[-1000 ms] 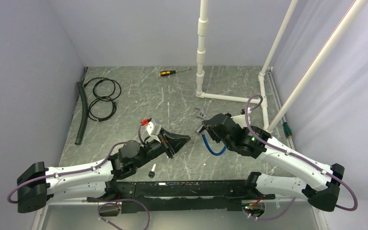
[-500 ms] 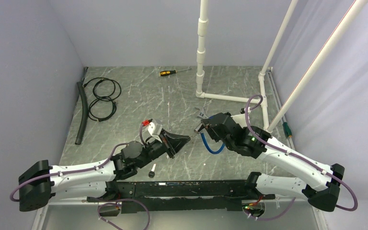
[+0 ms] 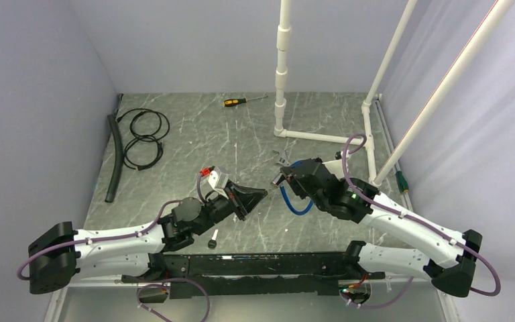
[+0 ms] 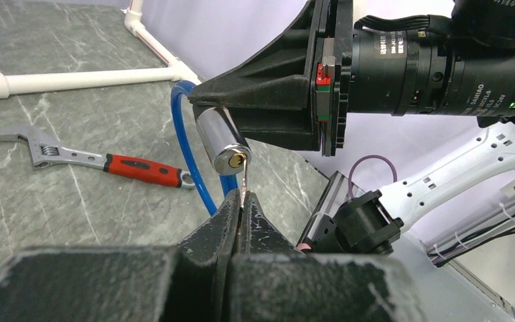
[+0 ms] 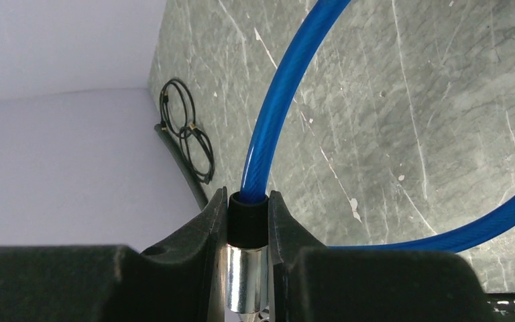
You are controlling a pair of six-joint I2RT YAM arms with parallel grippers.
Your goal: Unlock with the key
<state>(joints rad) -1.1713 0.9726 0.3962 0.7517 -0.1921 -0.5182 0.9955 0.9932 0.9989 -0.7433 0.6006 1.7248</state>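
Silver thin metal key (image 4: 244, 180) sits with its tip at the keyway; can't tell if it's entered.
Left gripper (image 4: 241, 201) pinches the key tight; right gripper (image 5: 248, 218) clamps the chrome lock cylinder (image 4: 220, 137) on its blue cable loop (image 5: 275, 114), mid-air. Risk: an off-axis push skids the blade off the face or twists it in the pinch.

The key (image 4: 245, 181) shows only its blade; the left fingers (image 4: 218, 223) hide its head.

The left arm (image 3: 117, 240) stretched forward and rightward, the left gripper (image 4: 241, 201) pinched tight on a key (image 4: 244, 178), while the right arm (image 3: 402, 218) bent in toward the left, the right gripper (image 5: 247, 209) clamped around a lock barrel (image 5: 247, 290), both grippers facing nearly tip to tip.
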